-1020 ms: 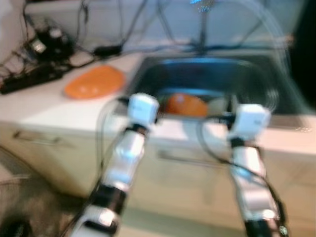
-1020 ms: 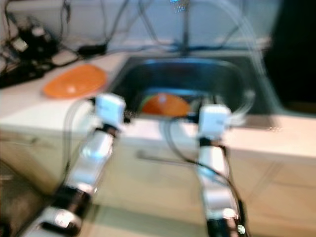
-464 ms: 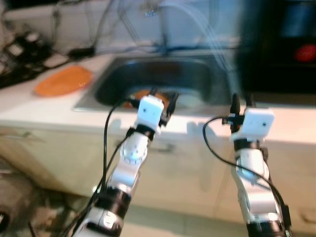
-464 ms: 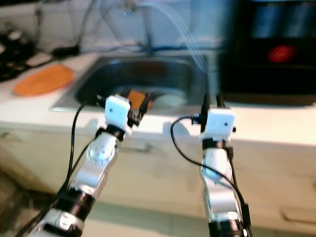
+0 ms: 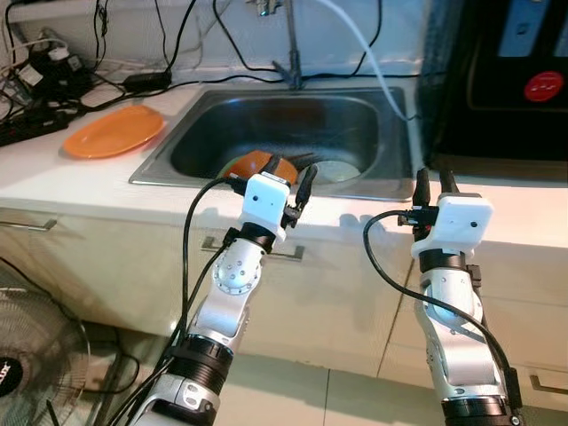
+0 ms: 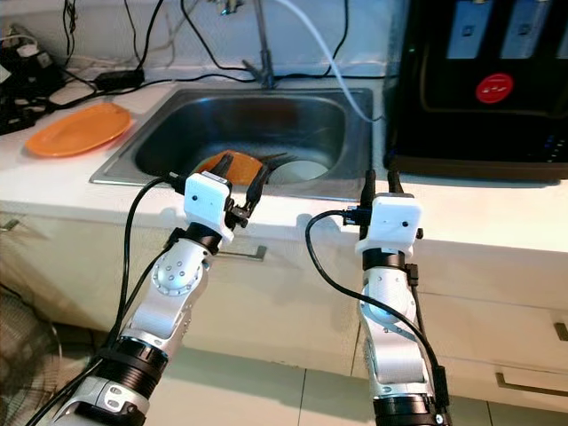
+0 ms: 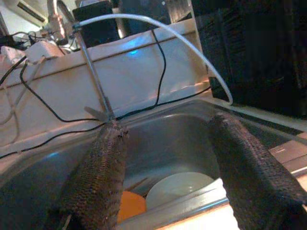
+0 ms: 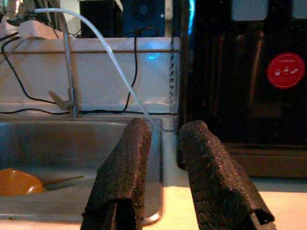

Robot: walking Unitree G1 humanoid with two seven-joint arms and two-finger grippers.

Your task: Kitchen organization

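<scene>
Dishes in the sink (image 5: pixel 390 106) look like the business here: steel basin sunk in the white counter (image 5: pixel 71 177), tap (image 5: pixel 291 53) and a white hose (image 5: pixel 373 62) at its back edge, black appliance (image 6: pixel 484 80) to the right of it.

Orange plate (image 5: pixel 114 131) lies flat on the counter left of the basin, well apart from both arms. Likely light plastic, stiff, shallow rim; best taken by pinching the raised edge, since the flat face gives nothing to grip.

Orange bowl (image 5: pixel 257 165) sits in the basin bottom near the front wall, tilted, with a thin dark utensil beside it that I cannot identify. White plate (image 7: pixel 180 189) lies just beside the bowl, flat. Could be ceramic: heavier, breakable, probably wet and slick. A rim pinch is the likely hold; a lift needs care against the steel wall.

Left gripper (image 5: pixel 289 183) hovers at the front lip of the sink, above the bowl, fingers (image 7: pixel 98 177) spread wide, holding nothing.

Right gripper (image 5: pixel 433 186) hangs over the counter edge right of the sink, fingers (image 8: pixel 122 172) parted by a narrow gap, empty.
</scene>
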